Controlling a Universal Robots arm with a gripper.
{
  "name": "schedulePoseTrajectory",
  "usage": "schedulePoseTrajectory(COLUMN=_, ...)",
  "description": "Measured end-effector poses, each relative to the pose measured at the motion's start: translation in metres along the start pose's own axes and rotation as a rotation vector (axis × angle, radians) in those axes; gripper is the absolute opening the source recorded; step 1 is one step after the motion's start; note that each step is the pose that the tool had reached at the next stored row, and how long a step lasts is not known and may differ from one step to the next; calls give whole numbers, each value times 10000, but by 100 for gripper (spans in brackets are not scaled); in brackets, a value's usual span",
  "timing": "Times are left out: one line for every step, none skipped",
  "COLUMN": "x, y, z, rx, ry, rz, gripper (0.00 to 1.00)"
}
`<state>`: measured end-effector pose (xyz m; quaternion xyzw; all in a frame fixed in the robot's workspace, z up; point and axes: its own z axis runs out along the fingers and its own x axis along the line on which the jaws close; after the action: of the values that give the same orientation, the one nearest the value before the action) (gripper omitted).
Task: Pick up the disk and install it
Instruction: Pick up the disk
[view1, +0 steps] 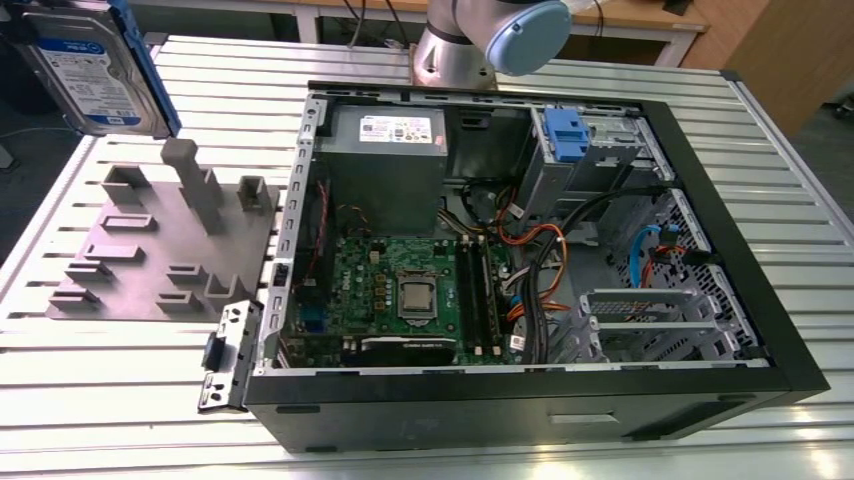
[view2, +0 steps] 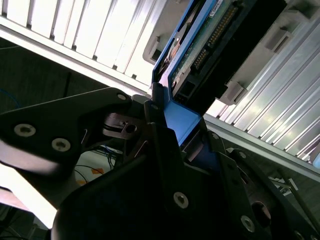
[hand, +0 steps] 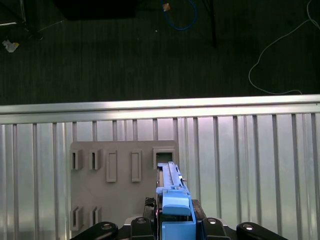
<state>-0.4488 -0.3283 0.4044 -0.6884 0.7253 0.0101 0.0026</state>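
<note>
Blue plastic carrier frames the flat silver rectangular disk (view1: 96, 75). You see it on edge in the upper left of the exterior view, label toward the cam, above the grey slotted fixture plate (view1: 147, 250) w/o touching it. The black metal gripper (hand: 176, 221) is clenched on the disk's blue end, w/ fingers (view2: 162, 150) tight against it. The open black PC case (view1: 747, 300) sits centre-right on the ribbed aluminium table (view1: 80, 400).

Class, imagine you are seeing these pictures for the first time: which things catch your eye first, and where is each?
The disk, in its bright blue carrier, is gripped by the hand at the exterior view's top left, over the grey fixture plate. The open computer case lies at the centre, its green motherboard exposed.
</note>
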Motion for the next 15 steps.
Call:
schedulePoseTrajectory(x=0, y=0, z=0, rx=0, ry=0, rz=0, gripper=37)
schedulePoseTrajectory(x=0, y=0, z=0, rx=-1, ry=0, rz=0, gripper=37)
schedulePoseTrajectory(x=0, y=0, z=0, rx=0, ry=0, rz=0, gripper=37)
schedulePoseTrajectory(x=0, y=0, z=-1, rx=0, ry=0, rz=0, gripper=37)
schedulePoseTrajectory(x=0, y=0, z=0, rx=0, ry=0, rz=0, gripper=37)
schedulePoseTrajectory(x=0, y=0, z=-1, rx=0, ry=0, rz=0, gripper=37)
schedulePoseTrajectory(x=0, y=0, z=-1, rx=0, ry=0, rz=0, gripper=37)
schedulePoseTrajectory(x=0, y=0, z=-1, rx=0, ry=1, rz=0, gripper=37)
schedulePoseTrajectory(x=0, y=0, z=-1, rx=0, ry=0, rz=0, gripper=37)
schedulePoseTrajectory(x=0, y=0, z=-1, rx=0, ry=0, rz=0, gripper=37)
schedulePoseTrajectory(x=0, y=0, z=-1, rx=0, ry=0, rz=0, gripper=37)
schedulePoseTrajectory(x=0, y=0, z=-1, rx=0, ry=1, rz=0, gripper=37)
schedulePoseTrajectory(x=0, y=0, z=-1, rx=0, ry=1, rz=0, gripper=37)
schedulePoseTrajectory(x=0, y=0, z=-1, rx=0, ry=0, rz=0, gripper=37)
schedulePoseTrajectory(x=0, y=0, z=-1, rx=0, ry=0, rz=0, gripper=37)
